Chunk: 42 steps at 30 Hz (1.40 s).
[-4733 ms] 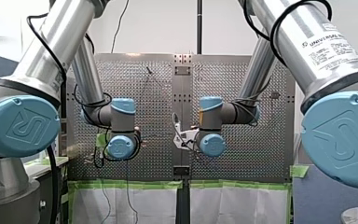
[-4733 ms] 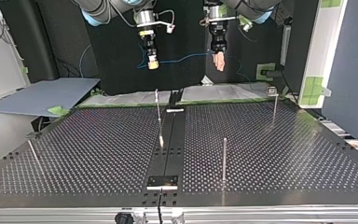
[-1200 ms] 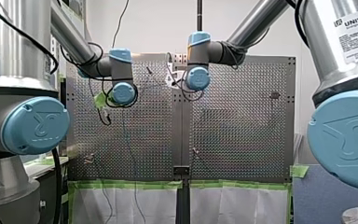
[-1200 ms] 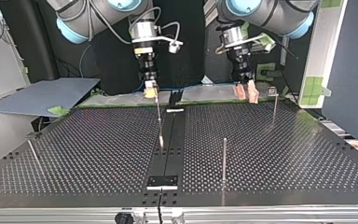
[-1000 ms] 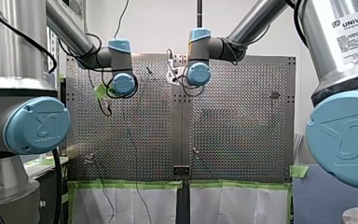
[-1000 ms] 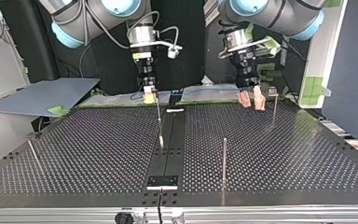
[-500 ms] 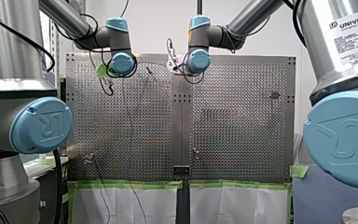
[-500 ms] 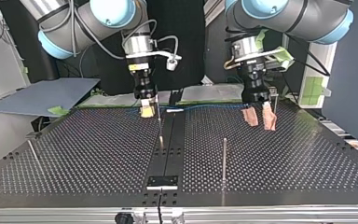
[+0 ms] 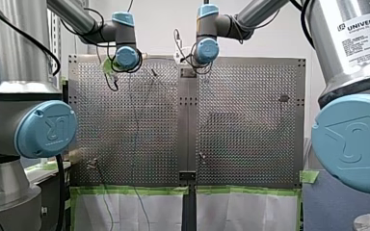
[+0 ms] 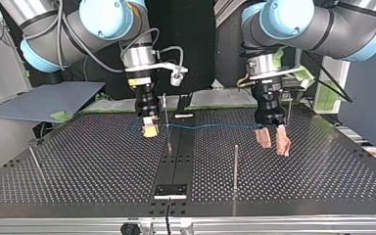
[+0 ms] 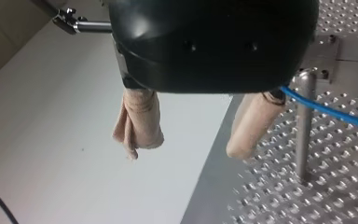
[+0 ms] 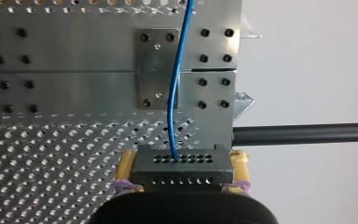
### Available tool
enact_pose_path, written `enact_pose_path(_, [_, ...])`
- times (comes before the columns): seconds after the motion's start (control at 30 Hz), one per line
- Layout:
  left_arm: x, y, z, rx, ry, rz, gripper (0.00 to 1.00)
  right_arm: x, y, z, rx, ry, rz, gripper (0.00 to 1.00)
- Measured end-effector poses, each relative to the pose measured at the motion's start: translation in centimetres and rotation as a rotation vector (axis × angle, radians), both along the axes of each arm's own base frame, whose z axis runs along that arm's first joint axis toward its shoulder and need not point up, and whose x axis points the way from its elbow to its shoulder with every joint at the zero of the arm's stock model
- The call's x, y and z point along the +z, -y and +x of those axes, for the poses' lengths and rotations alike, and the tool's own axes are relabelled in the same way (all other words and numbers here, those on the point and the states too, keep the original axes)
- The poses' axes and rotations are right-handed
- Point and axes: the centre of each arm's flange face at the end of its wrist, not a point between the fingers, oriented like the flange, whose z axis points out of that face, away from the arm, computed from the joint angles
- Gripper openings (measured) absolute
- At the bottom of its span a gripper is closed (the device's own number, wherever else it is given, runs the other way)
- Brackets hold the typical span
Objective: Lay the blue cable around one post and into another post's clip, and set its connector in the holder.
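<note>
Where the top view shows both arms, my right gripper [image 10: 150, 131] is closed at one end of the blue cable [image 10: 210, 126], its load too small to read. The cable runs past a post [image 10: 166, 115] to my left gripper [image 10: 273, 145], fingers wide apart. In the left wrist view nothing sits between those fingers; the cable passes outside one, contact unclear. In the right wrist view yellow pads [image 12: 125, 167] clamp the dark connector [image 12: 182, 165], cable leading ahead, fingertips hidden.
</note>
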Motion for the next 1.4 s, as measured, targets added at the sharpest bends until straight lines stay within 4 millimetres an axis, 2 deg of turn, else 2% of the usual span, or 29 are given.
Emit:
enact_pose_path(0.53, [4.6,-0.7,2.3,-0.081,0.001,-0.039,1.0,5.1,1.7,-0.4,0.013,0.015,-0.013,0.0])
enact_pose_path(0.67, [4.6,-0.9,3.5,-0.078,-0.025,-0.025,1.0,5.5,2.6,-0.2,0.014,0.016,-0.017,0.0])
enact_pose_path(1.07, [3.6,-1.9,7.6,-0.053,-0.119,0.013,1.0,3.9,6.5,1.2,0.013,-0.007,-0.002,0.0])
enact_pose_path(1.4, [3.3,-1.8,11.0,-0.066,-0.135,0.021,1.0,5.4,9.6,1.5,0.002,0.032,-0.049,0.0])
